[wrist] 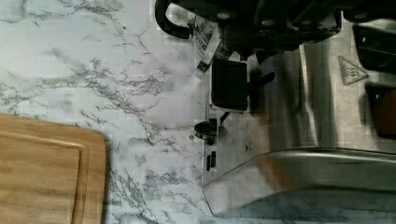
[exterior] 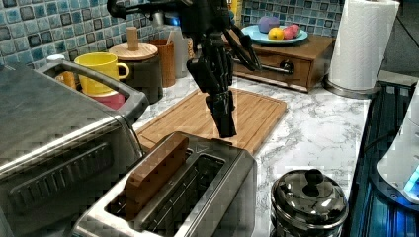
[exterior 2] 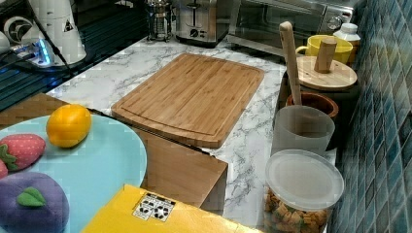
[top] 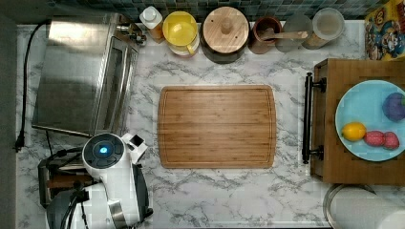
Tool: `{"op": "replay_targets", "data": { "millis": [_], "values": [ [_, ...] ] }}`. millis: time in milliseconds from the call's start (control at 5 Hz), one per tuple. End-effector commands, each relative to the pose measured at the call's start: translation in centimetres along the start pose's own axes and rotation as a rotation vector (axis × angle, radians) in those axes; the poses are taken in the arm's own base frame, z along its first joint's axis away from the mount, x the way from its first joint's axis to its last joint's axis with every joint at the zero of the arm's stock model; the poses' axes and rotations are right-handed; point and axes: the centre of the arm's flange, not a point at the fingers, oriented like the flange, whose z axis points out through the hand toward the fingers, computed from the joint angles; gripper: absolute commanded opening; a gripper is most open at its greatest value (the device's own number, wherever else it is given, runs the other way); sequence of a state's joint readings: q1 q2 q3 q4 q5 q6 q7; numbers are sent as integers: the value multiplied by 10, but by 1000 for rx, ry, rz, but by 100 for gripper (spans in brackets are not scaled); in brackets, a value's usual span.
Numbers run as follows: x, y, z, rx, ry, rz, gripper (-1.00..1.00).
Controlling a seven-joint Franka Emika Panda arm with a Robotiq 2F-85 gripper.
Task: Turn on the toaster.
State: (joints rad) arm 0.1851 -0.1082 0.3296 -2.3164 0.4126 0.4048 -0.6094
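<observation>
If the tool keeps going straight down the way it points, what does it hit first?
Most likely the toaster: in the left view the tool points down just over its far end. Depth is unclear, so it might land on the lever seen in the wrist view.

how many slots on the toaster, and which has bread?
2. In the left view, the toaster has one slot empty, and the other holding brown bread on the left view's left.

The top view looks straight down on the marble counter, the cutting board (top: 216, 126) at centre. The left view sits low and close beside the toaster (exterior: 183, 192), facing along the counter toward the blue plate (exterior: 276, 35); the right view faces back from beside that plate toward the toaster. The wrist view looks down, close, on the toaster's end and the board's corner.
</observation>
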Motion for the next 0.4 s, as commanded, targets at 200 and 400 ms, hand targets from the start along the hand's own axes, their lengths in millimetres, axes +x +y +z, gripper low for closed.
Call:
{"op": "replay_targets", "data": {
  "millis": [200,400],
  "values": [
    [15,-35,-61,1,142,-96,-100],
    [15,-28,-62,3,152,-82,-100]
  ]
}}
